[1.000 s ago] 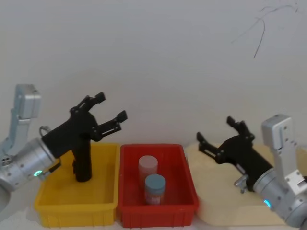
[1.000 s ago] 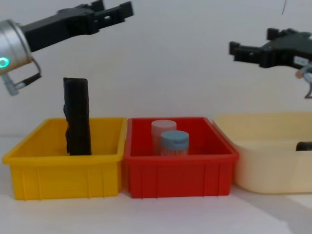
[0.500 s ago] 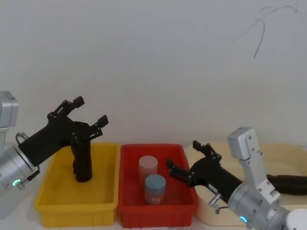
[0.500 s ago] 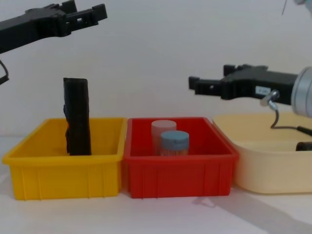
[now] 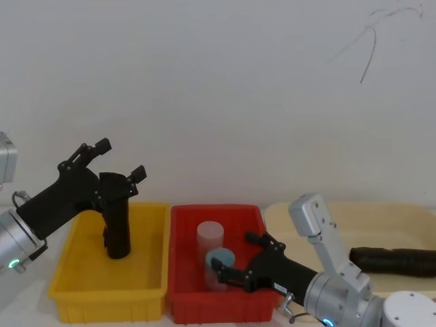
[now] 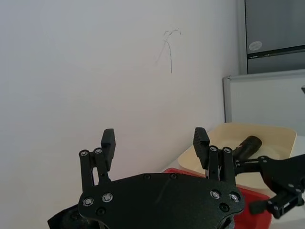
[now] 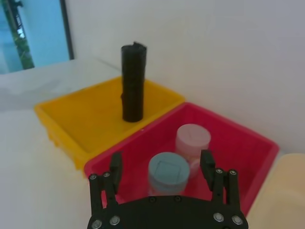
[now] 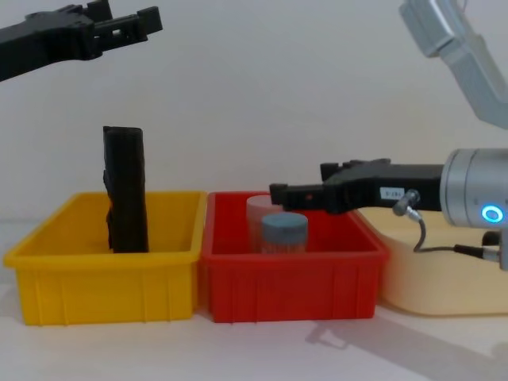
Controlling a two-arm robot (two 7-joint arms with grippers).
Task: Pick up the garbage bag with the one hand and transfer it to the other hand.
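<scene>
The garbage bag (image 5: 116,228) is seen standing upright in the yellow bin (image 5: 109,308), at the lower left of the head view. It is set toward the bin's rear wall, and open floor is left between it and both side walls. Its top rises well above the rim.

The left gripper (image 5: 120,158) is held over the bag at the left of the frame, with its fingers spread apart and nothing between them. In the chest view it is placed at the upper left corner, and a clear band of bare wall is left between it and the bag's top edge.

The red bin (image 5: 204,310) is set directly against the yellow one at the lower centre. A pale pink jar (image 5: 210,234) and a blue-lidded jar (image 5: 219,260) are kept in it. The right gripper (image 5: 234,259) is extended over this bin, fingers parted and empty, its tips close to the jars. Whether they are touched cannot be told. In the chest view it is held level just above the red rim.

At the lower right, a second black roll (image 5: 395,261) is laid on its side in the cream tub (image 5: 381,221).
</scene>
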